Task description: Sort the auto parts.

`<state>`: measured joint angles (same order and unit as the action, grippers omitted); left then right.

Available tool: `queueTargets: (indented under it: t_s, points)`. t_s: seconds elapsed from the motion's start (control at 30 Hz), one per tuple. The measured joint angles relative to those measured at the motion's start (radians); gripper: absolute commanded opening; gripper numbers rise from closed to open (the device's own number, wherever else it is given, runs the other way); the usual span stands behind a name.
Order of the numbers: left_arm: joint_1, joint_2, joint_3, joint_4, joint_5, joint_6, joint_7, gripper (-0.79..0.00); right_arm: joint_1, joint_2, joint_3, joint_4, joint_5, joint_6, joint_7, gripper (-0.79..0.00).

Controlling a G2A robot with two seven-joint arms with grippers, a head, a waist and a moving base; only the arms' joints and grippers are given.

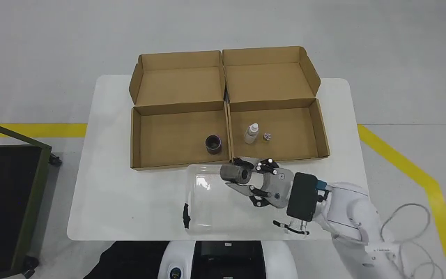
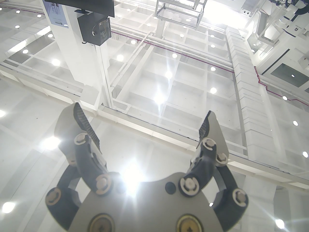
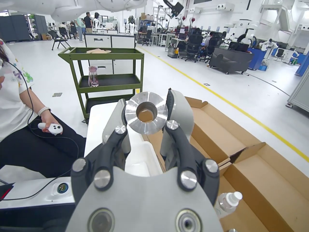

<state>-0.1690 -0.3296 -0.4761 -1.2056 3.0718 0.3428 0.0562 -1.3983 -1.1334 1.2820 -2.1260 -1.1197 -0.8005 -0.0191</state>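
White worktop (image 1: 104,174) carries a clear tray (image 1: 198,209) at its near edge, and everything else is best placed from that tray. Just beyond its far rim sit two open cardboard boxes side by side: the left box (image 1: 150,139) holds a dark ring (image 1: 213,143), and the right box (image 1: 306,132) holds a small white bottle (image 1: 251,132) with a little metal piece (image 1: 267,134) beside it.

The right pincer (image 1: 240,174) hangs over the tray's far right corner, clamped across the sides of a metal sleeve (image 3: 146,115), with the bore facing back toward the wrist. The left pincer (image 2: 143,109) is spread wide with nothing between its fingers, pointing up at the ceiling (well away from the tray).

The step in hand looks like carrying the sleeve to a box. By shape it probably belongs with the dark ring, so the move would go from the tray's far rim into the left box. The sleeve should clear the box's front wall before descending. It should be lowered close to the floor beside the ring, not on it, and released only then, since a round part dropped from height could roll.
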Motion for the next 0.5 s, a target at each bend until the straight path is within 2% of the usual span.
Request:
queueTargets:
  t_s: [0.5]
  points:
    - [0.0,0.0,0.0,0.0,0.0,0.0,0.0,0.0,-0.01,0.004,0.05,0.01,0.108,0.029,-0.037,-0.785]
